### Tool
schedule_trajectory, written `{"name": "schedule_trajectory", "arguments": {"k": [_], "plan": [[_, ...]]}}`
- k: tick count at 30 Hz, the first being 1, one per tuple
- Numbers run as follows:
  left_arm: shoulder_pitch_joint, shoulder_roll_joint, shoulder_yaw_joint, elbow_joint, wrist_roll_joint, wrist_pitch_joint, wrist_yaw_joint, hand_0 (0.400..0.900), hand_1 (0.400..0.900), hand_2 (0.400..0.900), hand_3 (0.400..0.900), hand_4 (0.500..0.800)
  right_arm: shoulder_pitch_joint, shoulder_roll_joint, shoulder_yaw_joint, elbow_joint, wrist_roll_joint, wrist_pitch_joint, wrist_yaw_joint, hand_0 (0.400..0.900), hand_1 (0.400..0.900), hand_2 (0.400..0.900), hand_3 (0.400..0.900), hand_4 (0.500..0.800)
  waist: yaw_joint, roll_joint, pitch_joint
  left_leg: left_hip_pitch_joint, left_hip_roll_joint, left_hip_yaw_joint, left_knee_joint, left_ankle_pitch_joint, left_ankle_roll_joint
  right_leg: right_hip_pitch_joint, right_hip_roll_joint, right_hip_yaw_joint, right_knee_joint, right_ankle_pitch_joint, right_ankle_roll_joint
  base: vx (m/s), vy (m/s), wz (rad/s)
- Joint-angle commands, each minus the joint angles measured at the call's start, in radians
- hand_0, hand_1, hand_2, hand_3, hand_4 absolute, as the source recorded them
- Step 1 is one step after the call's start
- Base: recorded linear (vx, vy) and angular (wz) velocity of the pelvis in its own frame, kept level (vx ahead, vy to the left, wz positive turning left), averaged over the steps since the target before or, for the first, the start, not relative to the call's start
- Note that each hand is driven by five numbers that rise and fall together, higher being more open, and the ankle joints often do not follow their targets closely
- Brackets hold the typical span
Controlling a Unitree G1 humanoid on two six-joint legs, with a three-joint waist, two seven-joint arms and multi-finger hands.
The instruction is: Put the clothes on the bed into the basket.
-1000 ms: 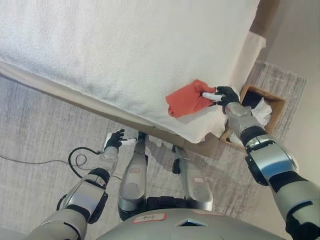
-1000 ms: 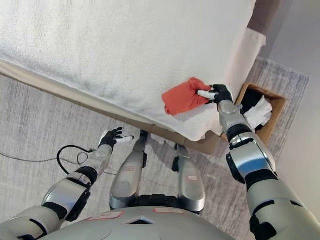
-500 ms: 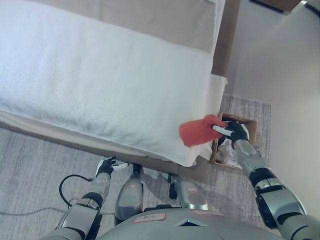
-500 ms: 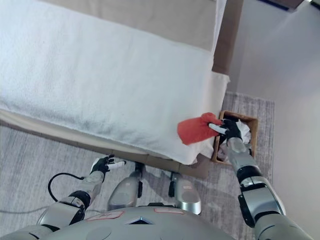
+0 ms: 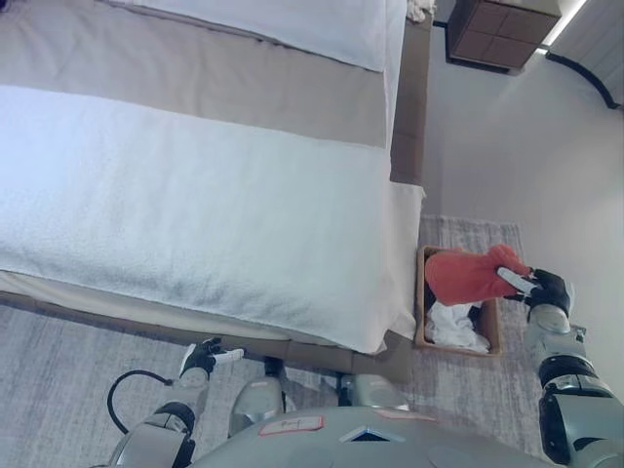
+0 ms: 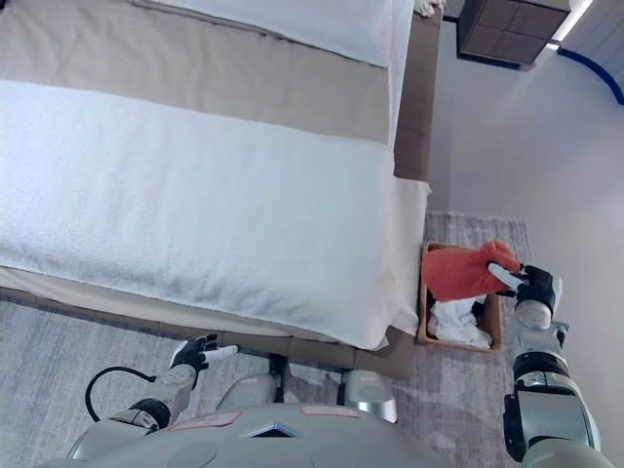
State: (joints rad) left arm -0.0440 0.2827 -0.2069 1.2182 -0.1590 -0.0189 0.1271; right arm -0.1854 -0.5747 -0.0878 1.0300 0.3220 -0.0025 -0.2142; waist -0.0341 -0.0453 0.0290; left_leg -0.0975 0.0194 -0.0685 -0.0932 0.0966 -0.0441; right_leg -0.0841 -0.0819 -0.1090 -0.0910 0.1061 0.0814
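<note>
R hand [image 5: 548, 292] grips red cloth [image 5: 470, 276] over basket [image 5: 487, 337] — both views.

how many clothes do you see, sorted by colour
red cloth, held over the basket by the right robot hand: 1
white clothes, bunched in the basket, too crumpled to separate: counted as 1
black cloth, in the basket: 1
clothes left on the bed: 0
total: 3
</note>
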Motion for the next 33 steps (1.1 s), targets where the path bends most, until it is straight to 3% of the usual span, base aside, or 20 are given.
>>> {"name": "schedule_trajectory", "arguments": {"k": [1,9,11,12,21,33], "plan": [[-0.022,0.017,0.009,0.06,0.034,-0.007,0.004,0.9,0.9,0.9,0.9,0.8,-0.064,-0.127,-0.043,0.066,0.041,-0.045,-0.034,0.4,0.4,0.4,0.4,0.5,0.008,-0.011,-0.057,0.067,0.034,0.038,0.006,-0.106,-0.019,0.028,-0.051,-0.023,0.047,-0.054,0.043,0.04,-0.019,0.01],[-0.011,0.007,-0.002,0.077,0.029,-0.002,-0.004,0.9,0.9,0.9,0.9,0.8,-0.113,-0.167,-0.046,0.204,0.101,-0.031,-0.007,0.4,0.4,0.4,0.4,0.5,0.007,0.0,-0.073,0.082,0.038,0.037,0.006,-0.11,-0.025,0.054,-0.048,-0.029,0.036,-0.06,0.04,0.02,-0.013,0.01],[-0.007,0.003,-0.006,0.08,0.028,-0.002,-0.007,0.9,0.9,0.9,0.9,0.8,-0.127,-0.174,-0.057,0.248,0.136,-0.032,0.0,0.559,0.559,0.559,0.559,0.595,0.009,0.003,-0.076,0.083,0.038,0.037,0.006,-0.11,-0.027,0.06,-0.046,-0.031,0.031,-0.061,0.039,0.0,0.0,0.0],[-0.005,0.003,-0.008,0.082,0.028,-0.002,-0.007,0.9,0.9,0.9,0.9,0.8,-0.137,-0.18,-0.06,0.269,0.15,-0.031,0.001,0.9,0.9,0.9,0.9,0.8,0.01,0.004,-0.077,0.083,0.039,0.036,0.006,-0.11,-0.028,0.062,-0.045,-0.033,0.028,-0.061,0.039,0.02,-0.016,0.04],[0.0,-0.002,-0.021,0.086,0.023,0.005,-0.009,0.9,0.9,0.9,0.9,0.8,-0.181,-0.227,-0.13,0.411,0.315,-0.034,0.008,0.9,0.9,0.9,0.9,0.8,0.017,0.008,-0.085,0.08,0.039,0.027,0.006,-0.111,-0.035,0.078,-0.044,-0.047,0.006,-0.061,0.039,0.02,-0.016,0.06],[0.0,-0.008,-0.039,0.081,0.022,0.004,-0.013,0.9,0.9,0.9,0.9,0.8,-0.199,-0.207,-0.087,0.434,0.306,-0.021,0.025,0.9,0.9,0.9,0.9,0.8,0.02,0.011,-0.086,0.085,0.037,0.025,0.006,-0.112,-0.034,0.089,-0.044,-0.049,0.004,-0.067,0.038,0.0,-0.001,0.0]]}}
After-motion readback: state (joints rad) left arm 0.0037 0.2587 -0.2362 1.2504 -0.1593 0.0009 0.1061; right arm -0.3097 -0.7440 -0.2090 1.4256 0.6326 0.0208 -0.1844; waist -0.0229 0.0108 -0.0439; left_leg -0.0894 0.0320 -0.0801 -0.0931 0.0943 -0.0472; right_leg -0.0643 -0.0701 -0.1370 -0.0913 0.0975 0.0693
